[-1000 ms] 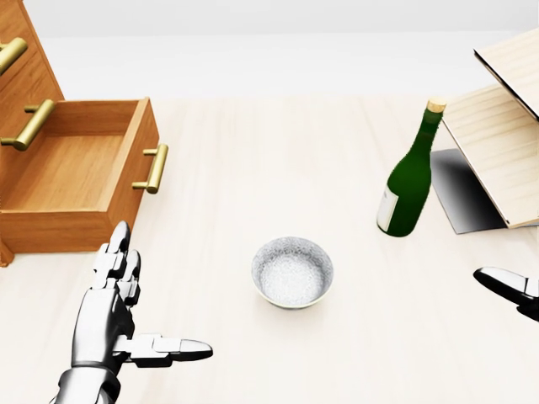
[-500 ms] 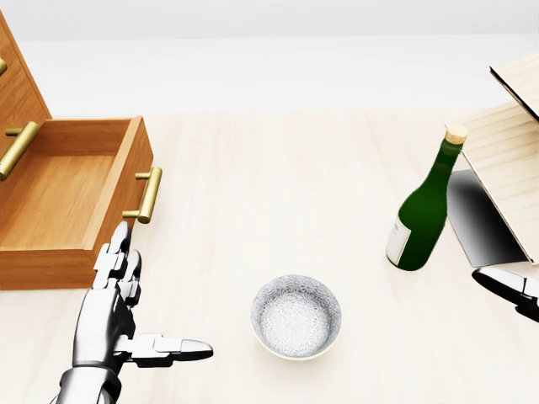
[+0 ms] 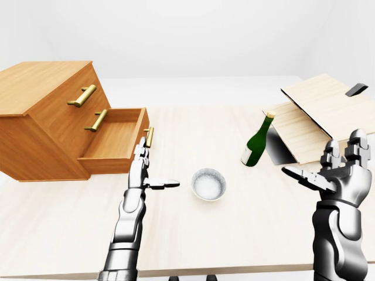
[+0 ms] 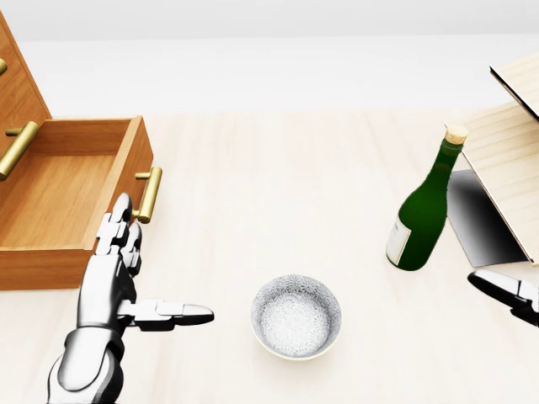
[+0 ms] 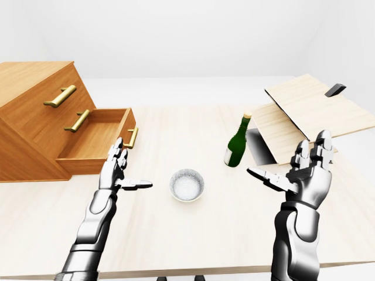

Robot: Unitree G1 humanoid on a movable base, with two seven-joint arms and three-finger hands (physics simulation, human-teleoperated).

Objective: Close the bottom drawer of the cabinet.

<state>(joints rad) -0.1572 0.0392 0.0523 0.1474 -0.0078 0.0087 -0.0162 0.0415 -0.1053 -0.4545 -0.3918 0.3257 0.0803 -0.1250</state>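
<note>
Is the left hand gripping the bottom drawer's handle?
No: the left hand is open, its fingertips just below the brass handle of the pulled-out bottom drawer, not closed around it.

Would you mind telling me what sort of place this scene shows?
Probably a simulated tabletop test scene: a pale wooden table against blank white surroundings, bearing a small cabinet with its bottom drawer open.

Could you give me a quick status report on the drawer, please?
Both hands open, empty. Left hand beside the bottom drawer, which is pulled out. Nothing in the way.

Head view's edge crops the right hand (image 4: pixel 509 296) and cabinet (image 4: pixel 18 93).
</note>
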